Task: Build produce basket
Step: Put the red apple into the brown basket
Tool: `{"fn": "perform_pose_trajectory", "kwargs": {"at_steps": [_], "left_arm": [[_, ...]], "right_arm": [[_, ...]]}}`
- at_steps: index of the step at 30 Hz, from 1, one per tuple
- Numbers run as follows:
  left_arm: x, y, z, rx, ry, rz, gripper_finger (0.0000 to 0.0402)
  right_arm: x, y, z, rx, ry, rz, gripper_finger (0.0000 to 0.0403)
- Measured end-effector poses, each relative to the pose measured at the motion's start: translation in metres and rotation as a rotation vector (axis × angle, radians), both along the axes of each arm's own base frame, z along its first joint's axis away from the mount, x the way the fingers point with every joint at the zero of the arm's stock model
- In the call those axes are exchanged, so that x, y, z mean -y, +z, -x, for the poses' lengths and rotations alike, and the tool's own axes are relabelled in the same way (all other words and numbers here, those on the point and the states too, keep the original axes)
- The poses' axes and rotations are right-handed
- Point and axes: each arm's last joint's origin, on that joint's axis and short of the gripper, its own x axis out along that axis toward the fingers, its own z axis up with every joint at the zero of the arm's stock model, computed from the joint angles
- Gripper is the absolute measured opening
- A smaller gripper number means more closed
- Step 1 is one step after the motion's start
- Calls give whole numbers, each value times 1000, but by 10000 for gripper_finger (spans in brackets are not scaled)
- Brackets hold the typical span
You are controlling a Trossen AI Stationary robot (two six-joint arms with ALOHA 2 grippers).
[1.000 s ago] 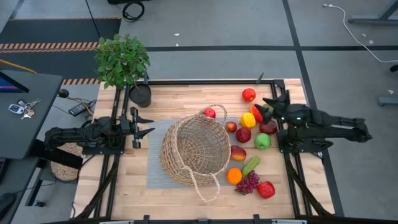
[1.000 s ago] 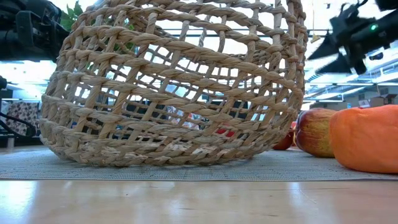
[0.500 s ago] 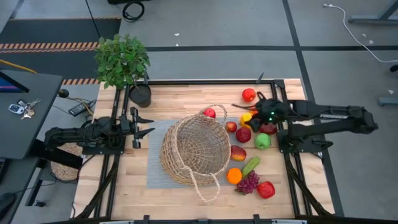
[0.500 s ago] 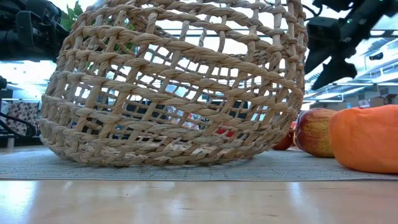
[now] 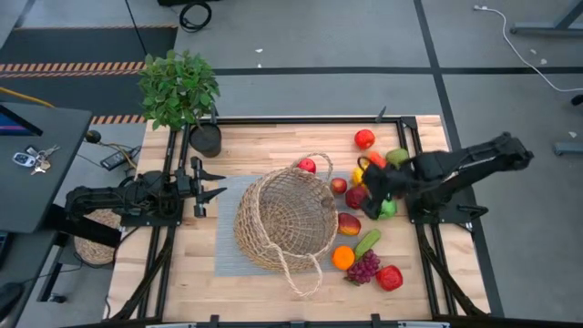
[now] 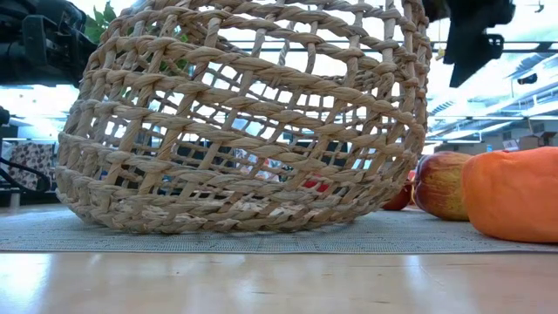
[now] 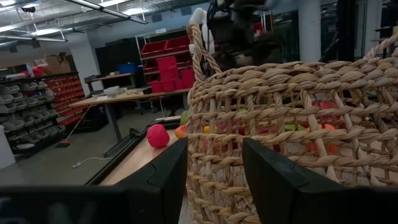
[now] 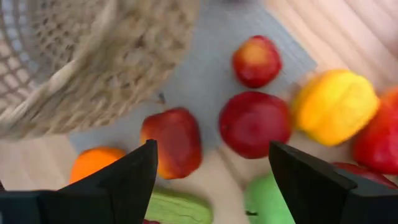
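The tan wicker basket (image 5: 284,223) stands upright on a grey mat (image 5: 228,260), mouth up. The produce lies to its right: a dark red apple (image 8: 254,124), a red-yellow apple (image 8: 177,142), a yellow pepper (image 8: 334,98), a green apple (image 5: 387,208), an orange (image 5: 342,258), a cucumber (image 5: 367,242) and grapes (image 5: 363,269). My right gripper (image 5: 369,196) hangs open above these fruits, pointing down, and touches nothing; its own view shows the same (image 8: 211,149). My left gripper (image 5: 219,182) waits open left of the basket and faces its wall (image 7: 214,162).
A potted plant (image 5: 179,87) in a black pot (image 5: 206,139) stands at the far left corner. A red apple (image 5: 364,138) lies near the far edge, another (image 5: 307,165) lies by the basket's far handle, and a red fruit (image 5: 390,278) lies near the front right.
My right gripper has moved from the far right of the produce toward the basket and the near edge. It has tipped from pointing level to pointing down over the apples. The basket and the fruit have stayed where they were.
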Motion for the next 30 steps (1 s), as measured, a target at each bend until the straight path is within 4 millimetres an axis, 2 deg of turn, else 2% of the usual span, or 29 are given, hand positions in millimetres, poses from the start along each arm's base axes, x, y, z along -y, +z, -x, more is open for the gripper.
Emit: {"fn": "perform_pose_trajectory", "kwargs": {"at_steps": [6, 10, 15, 22, 27, 30], "left_arm": [[0, 0, 0, 0, 1, 0, 160], [0, 0, 0, 0, 1, 0, 160], [0, 0, 0, 0, 0, 0, 160], [0, 0, 0, 0, 0, 0, 160], [0, 0, 0, 0, 0, 0, 160], [0, 0, 0, 0, 0, 0, 160]], "right_arm": [[-38, -26, -4, -41, 151, 74, 309], [-51, -45, -12, -49, 194, 76, 309], [-56, -61, -25, -100, 269, 130, 324], [-59, -85, -40, -183, 276, 190, 393], [-60, -96, -45, -223, 281, 236, 384], [-62, -92, -41, -200, 302, 268, 377]]}}
